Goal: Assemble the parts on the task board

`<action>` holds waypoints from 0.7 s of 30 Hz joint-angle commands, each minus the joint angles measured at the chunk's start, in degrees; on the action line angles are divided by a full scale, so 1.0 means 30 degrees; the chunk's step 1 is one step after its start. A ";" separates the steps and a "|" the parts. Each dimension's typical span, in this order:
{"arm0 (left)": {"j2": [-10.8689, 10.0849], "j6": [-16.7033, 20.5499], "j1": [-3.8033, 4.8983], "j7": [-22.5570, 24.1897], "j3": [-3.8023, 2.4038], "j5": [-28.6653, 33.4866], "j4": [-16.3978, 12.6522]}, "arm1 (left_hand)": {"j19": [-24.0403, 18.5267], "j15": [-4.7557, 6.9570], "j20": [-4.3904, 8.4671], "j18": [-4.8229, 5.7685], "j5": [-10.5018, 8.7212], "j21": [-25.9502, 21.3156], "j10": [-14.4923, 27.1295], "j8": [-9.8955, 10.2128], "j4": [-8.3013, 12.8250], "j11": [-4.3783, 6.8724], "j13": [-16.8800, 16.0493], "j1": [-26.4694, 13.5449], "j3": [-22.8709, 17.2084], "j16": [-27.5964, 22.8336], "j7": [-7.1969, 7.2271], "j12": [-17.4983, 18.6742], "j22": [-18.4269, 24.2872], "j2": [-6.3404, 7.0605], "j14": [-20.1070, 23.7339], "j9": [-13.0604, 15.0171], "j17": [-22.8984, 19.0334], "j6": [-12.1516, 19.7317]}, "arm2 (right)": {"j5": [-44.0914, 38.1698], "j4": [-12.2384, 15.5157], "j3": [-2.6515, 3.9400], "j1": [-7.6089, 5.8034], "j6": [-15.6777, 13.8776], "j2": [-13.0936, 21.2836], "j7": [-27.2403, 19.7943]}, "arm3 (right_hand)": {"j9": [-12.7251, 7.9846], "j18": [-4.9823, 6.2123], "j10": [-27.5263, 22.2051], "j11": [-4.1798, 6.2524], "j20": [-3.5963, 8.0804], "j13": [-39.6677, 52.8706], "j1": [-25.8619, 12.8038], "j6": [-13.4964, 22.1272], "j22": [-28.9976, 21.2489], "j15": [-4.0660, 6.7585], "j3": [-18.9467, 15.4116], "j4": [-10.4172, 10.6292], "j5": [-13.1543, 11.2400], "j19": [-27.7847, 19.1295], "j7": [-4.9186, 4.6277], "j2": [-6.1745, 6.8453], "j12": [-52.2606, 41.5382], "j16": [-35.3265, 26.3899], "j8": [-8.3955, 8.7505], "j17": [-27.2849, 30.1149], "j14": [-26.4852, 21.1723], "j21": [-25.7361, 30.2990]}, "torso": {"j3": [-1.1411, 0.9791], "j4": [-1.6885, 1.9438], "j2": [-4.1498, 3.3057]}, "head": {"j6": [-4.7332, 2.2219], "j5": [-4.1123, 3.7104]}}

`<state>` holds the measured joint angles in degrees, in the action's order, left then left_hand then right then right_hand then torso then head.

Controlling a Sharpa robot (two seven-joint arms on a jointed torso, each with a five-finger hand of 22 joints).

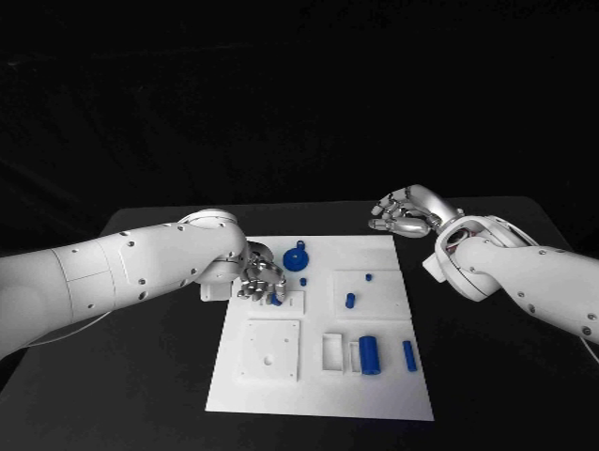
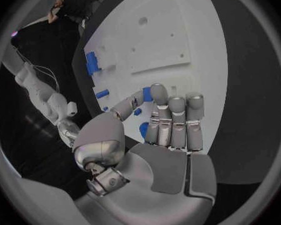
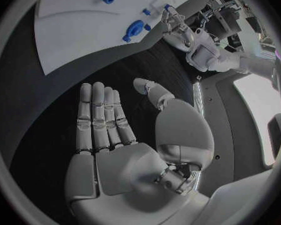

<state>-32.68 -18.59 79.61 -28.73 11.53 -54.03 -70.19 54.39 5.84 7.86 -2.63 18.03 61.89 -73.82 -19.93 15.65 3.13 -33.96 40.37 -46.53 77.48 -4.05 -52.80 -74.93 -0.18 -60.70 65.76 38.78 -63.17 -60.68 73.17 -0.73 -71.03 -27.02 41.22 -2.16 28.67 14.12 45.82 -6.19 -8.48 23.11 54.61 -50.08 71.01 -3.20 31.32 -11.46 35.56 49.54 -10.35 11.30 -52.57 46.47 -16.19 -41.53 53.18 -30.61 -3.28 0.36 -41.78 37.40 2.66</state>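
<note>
The task board [image 1: 381, 385], a white rectangular plate, lies mid-table, carrying small blue parts: a round knobbed piece [image 1: 297, 257] near its far edge, a stubby cylinder [image 1: 369, 354] and a slim pin [image 1: 409, 354] toward the near right. The left hand [image 1: 259, 280] is down over the board's left side, fingers curled onto a small blue part [image 1: 274, 298] — whether it's gripped, I cannot tell. The right hand [image 1: 408, 212] hovers past the far right corner, fingers apart, holding nothing.

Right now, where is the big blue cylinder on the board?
In the head view, the big blue cylinder lies on the task board, near its front right, beside a slimmer blue pin.
</note>
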 commanded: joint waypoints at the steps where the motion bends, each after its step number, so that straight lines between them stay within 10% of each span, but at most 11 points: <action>1: 0.0082 0.0506 0.0006 0.0167 0.0046 -0.0525 0.0125 | -0.0164 0.1495 0.2221 -0.0186 0.0145 0.0107 -0.0934 0.0084 -0.1023 0.1177 -0.0022 0.0666 -0.0883 0.0142 0.1549 -0.0105 -0.0401 -0.0459 -0.1280 0.0039 0.0014 -0.1904 | -0.0051 0.0032 0.0009 0.0003 0.0169 0.0001 -0.0127 | -0.0016 0.0295 -0.0108 0.0009 -0.0090 -0.0035 0.0084 0.0158 0.0031 0.0023 0.0057 -0.0078 0.0073 0.0039 0.0001 -0.0053 -0.0094 0.0122 0.0103 0.0033 -0.0146 0.0098 | 0.0002 -0.0003 0.0011 | -0.0002 -0.0037; 21: 0.0365 0.0328 -0.0237 0.0251 0.0126 -0.0754 0.0273 | -0.0109 0.1570 0.2264 -0.0217 0.0373 0.0240 -0.1003 0.0181 -0.0954 0.1237 -0.0045 0.0709 -0.0821 0.0279 0.1609 -0.0279 -0.0394 -0.0421 -0.1358 0.0253 0.0016 -0.2083 | -0.0051 0.0041 0.0009 0.0003 0.0204 -0.0012 -0.0115 | -0.0018 0.0295 -0.0123 0.0005 -0.0093 -0.0088 0.0110 0.0164 0.0057 0.0019 0.0074 -0.0095 0.0223 0.0037 -0.0001 -0.0063 -0.0127 0.0132 0.0102 0.0054 -0.0157 0.0129 | -0.0017 0.0008 0.0017 | 0.0078 -0.0129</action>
<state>-31.84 -17.13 79.29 -28.40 11.68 -55.88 -69.36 54.39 6.06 7.85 -2.58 18.80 62.33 -74.43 -19.69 15.43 3.74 -34.03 40.57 -46.31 78.10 -3.78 -53.43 -74.91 0.01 -60.91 66.45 38.78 -64.06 -60.68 73.17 -0.73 -71.03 -27.01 41.21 -2.15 28.68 14.12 45.77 -6.24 -8.48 22.92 54.62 -50.09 71.10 -3.20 31.48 -11.62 35.84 49.54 -10.34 11.30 -52.57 46.47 -16.19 -41.43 53.18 -30.61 -3.31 0.37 -41.75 37.63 2.36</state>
